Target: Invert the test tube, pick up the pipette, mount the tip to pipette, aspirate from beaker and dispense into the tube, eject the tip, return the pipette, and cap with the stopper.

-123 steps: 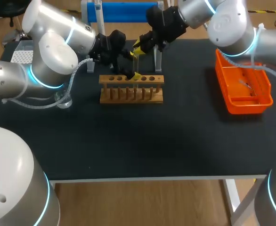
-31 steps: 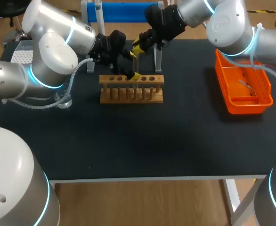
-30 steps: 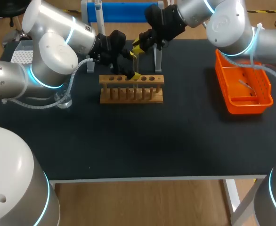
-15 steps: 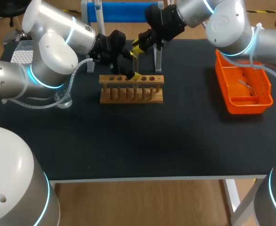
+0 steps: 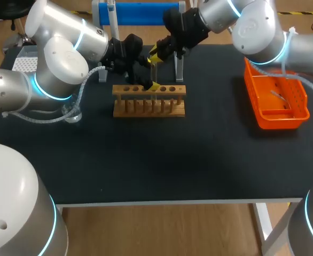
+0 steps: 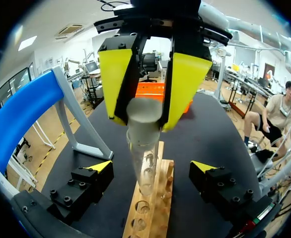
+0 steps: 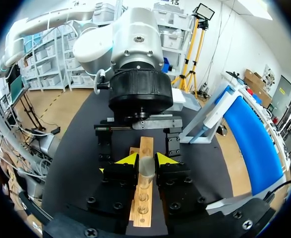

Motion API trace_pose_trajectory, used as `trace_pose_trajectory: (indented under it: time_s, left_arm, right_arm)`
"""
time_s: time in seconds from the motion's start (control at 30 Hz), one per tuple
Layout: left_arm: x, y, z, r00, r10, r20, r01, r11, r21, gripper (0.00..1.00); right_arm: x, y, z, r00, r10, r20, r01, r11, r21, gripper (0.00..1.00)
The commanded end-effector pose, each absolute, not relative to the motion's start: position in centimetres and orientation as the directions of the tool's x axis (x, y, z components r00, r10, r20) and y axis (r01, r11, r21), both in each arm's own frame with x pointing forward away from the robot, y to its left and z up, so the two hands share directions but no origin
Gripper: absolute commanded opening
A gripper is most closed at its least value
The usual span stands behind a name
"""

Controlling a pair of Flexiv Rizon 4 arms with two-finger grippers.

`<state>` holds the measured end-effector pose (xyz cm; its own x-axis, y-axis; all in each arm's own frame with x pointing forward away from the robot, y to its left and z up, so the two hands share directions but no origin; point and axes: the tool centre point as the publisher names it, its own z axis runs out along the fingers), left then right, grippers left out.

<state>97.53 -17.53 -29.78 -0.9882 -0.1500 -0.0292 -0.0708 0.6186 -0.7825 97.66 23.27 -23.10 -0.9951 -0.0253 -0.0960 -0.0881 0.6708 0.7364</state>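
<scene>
A clear test tube [image 6: 143, 148] stands upright in the wooden rack [image 6: 153, 210], its lower end in one of the rack's holes. My right gripper [image 7: 146, 159] is shut on the grey stopper at the tube's [image 7: 146, 171] mouth; in the left wrist view its big yellow fingers [image 6: 116, 79] pinch the stopper from both sides. My left gripper [image 6: 153, 168] stands wide open, one fingertip on each side of the rack, touching nothing. In the head view both grippers meet over the rack [image 5: 148, 100] at the table's back, left gripper [image 5: 149, 73] under the right gripper [image 5: 155, 52].
An orange tray [image 5: 300, 114] sits at the right. A blue-topped stand [image 5: 140, 12] rises behind the rack, one of its legs [image 5: 179, 66] close to the right gripper. A glass beaker [image 5: 73, 113] and a tip box [image 5: 25, 64] are at the left.
My right arm has edged slightly back and left with the stopper still in its fingers. The left arm and the rack have not moved.
</scene>
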Motion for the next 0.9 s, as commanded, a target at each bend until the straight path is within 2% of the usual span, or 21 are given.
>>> trace_pose_trajectory:
  time_s: [0.03, 0.37, 0.4, 0.43, 0.47, 0.5, 0.9]
  left_arm:
    - [97.5, -17.5, -29.8, -0.988, -0.151, -0.03, -0.071, 0.618, -0.783, 1.0]
    - [97.5, -17.5, -29.8, -0.988, -0.151, -0.03, -0.071, 0.618, -0.783, 1.0]
    - [97.5, -17.5, -29.8, -0.988, -0.151, -0.03, -0.071, 0.618, -0.783, 1.0]
    - [97.5, -17.5, -29.8, -0.988, -0.151, -0.03, -0.071, 0.618, -0.783, 1.0]
    - [97.5, -17.5, -29.8, -0.988, -0.151, -0.03, -0.071, 0.618, -0.783, 1.0]
    - [97.5, -17.5, -29.8, -0.988, -0.151, -0.03, -0.071, 0.618, -0.783, 1.0]
    - [97.5, -17.5, -29.8, -0.988, -0.151, -0.03, -0.071, 0.618, -0.783, 1.0]
  right_arm:
    - [97.8, 23.4, -23.3, -0.996, -0.029, -0.09, -0.086, 0.675, 0.733, 0.0]
    - [97.4, 23.1, -24.1, -0.996, -0.036, -0.082, -0.084, 0.689, 0.72, 0.01]
    - [97.3, 23.0, -24.2, -0.996, -0.031, -0.078, -0.078, 0.691, 0.719, 0.28]
    - [97.3, 22.9, -24.3, -0.997, -0.027, -0.077, -0.074, 0.691, 0.719, 0.42]
    - [97.3, 22.8, -24.4, -0.997, -0.02, -0.075, -0.068, 0.688, 0.723, 0.79]
    - [97.3, 22.5, -24.4, -0.997, -0.008, -0.071, -0.058, 0.676, 0.735, 1.0]
    - [96.9, 20.4, -23.1, -0.993, 0.021, -0.115, -0.089, 0.505, 0.859, 1.0]
